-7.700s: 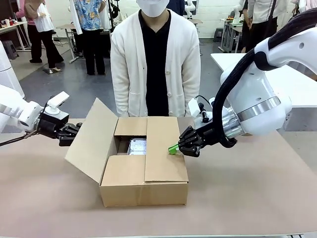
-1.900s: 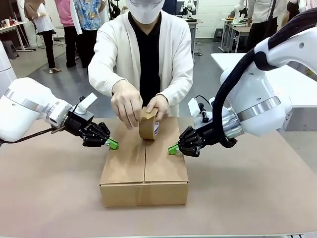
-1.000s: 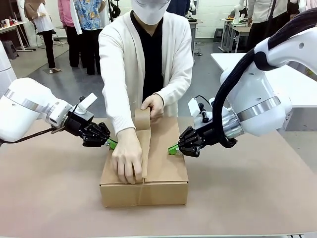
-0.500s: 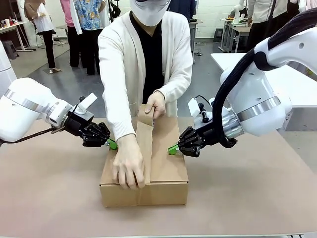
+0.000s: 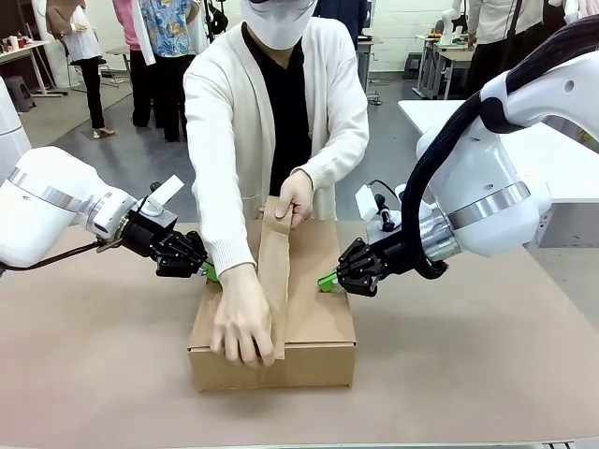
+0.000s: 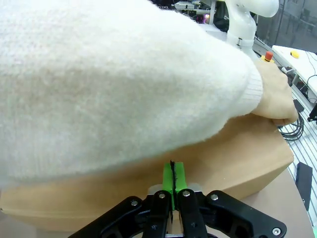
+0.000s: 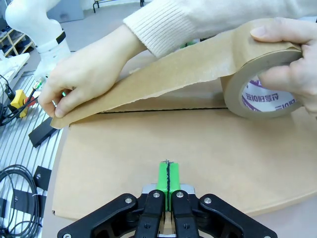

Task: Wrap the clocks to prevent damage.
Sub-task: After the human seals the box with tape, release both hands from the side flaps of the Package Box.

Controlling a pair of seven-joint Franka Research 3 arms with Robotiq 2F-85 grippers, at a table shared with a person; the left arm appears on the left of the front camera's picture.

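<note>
On the left, the left gripper point(image 5: 211, 272) has its green pads pressed flat together, holding nothing, with the tips hard up against the left side of the cardboard box point(image 5: 314, 323); contact itself I can't confirm. Over to the middle: the box sits at table centre, flaps down, and the clocks, I judge, are packed inside. The person's near hand point(image 5: 241, 323) pins the end of a brown tape strip point(image 5: 274, 281) over the front edge, while the far hand point(image 5: 297, 195) pulls the tape roll point(image 7: 262, 84) back along the centre seam. So this is the sealing step. On the right, the right gripper point(image 5: 326, 280) is also clamped shut on nothing, tips at the right flap's edge. Next call: press the strip down along the seam, tear it off at the far side, with both arms steadying the box.
</note>
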